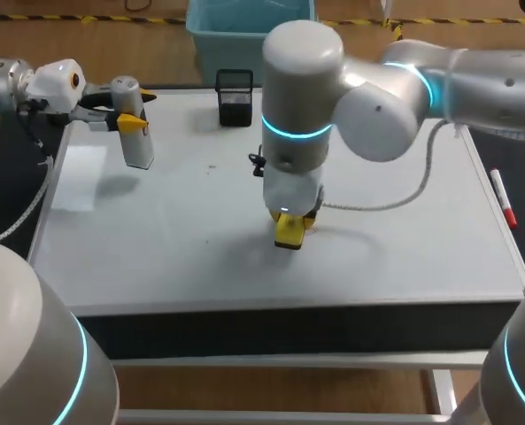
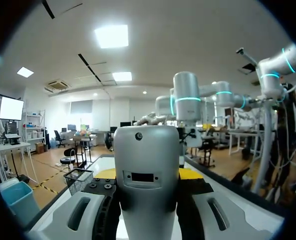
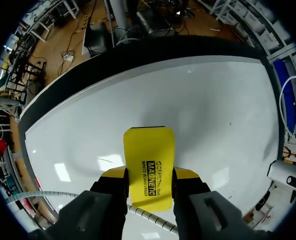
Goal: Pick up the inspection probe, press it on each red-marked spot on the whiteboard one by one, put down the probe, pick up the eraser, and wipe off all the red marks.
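Of the yellow rectangular eraser (image 3: pixel 149 155) we see only the printed back. Its wiping face is turned down towards the white glossy whiteboard (image 3: pixel 202 100) and hidden, and its near end disappears between the fingers. In the head view our right arm's wrist covers most of it, so only a low yellow edge (image 1: pixel 288 235) shows near the middle of the board (image 1: pixel 200 204). The right gripper (image 3: pixel 150 175) is clamped on the eraser, one yellow tip on each long side. The eraser's back is a bright, round-cornered slab with black lettering. A faint grey streak lies on the board just beside it. The silver-grey cylindrical probe (image 2: pixel 147 165) fills the left wrist view. It has a dark window and a small dot on its body, and its lower end is cut off. The left gripper (image 2: pixel 148 175) is closed on it from both sides, with only slivers of the yellow tips showing. From above, the probe (image 1: pixel 138 146) hangs upright over the board's far left part. It does not touch the board. A black wire-mesh pen holder (image 1: pixel 235 97) stands at the far edge. A red-capped white marker (image 1: pixel 503 199) lies just beside the board's right edge.
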Action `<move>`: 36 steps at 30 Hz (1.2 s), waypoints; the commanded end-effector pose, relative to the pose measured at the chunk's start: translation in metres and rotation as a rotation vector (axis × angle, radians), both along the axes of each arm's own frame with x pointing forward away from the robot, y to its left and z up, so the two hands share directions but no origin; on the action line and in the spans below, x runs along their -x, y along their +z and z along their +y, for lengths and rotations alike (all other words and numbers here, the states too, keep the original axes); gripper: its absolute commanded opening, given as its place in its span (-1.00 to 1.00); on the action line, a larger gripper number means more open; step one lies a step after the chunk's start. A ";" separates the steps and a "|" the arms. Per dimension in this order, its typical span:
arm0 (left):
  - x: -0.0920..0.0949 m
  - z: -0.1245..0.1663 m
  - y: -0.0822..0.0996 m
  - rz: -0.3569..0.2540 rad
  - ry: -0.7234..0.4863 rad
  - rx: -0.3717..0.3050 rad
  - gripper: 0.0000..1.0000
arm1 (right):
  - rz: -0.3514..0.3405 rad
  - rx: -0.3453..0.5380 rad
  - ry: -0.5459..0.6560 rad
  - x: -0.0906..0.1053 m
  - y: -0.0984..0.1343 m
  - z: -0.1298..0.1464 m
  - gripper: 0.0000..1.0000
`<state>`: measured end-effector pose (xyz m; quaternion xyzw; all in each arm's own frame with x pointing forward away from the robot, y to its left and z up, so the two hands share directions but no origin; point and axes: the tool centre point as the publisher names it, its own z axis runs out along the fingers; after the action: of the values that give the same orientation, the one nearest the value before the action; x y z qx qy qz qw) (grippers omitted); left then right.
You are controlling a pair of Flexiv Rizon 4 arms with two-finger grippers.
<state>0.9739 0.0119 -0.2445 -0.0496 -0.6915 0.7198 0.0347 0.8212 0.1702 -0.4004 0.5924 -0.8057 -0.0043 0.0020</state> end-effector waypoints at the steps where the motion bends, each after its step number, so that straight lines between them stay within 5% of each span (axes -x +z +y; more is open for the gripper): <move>1: -0.001 0.000 0.001 0.001 -0.004 0.000 -1.00 | 0.005 0.039 0.004 -0.005 -0.007 0.007 -1.00; 36: -0.001 0.000 0.001 0.001 -0.004 0.000 -1.00 | 0.023 0.024 0.010 -0.007 -0.025 -0.018 -1.00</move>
<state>0.9739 0.0120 -0.2445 -0.0496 -0.6915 0.7198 0.0347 0.8291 0.1568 -0.4270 0.5954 -0.8031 -0.0021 0.0207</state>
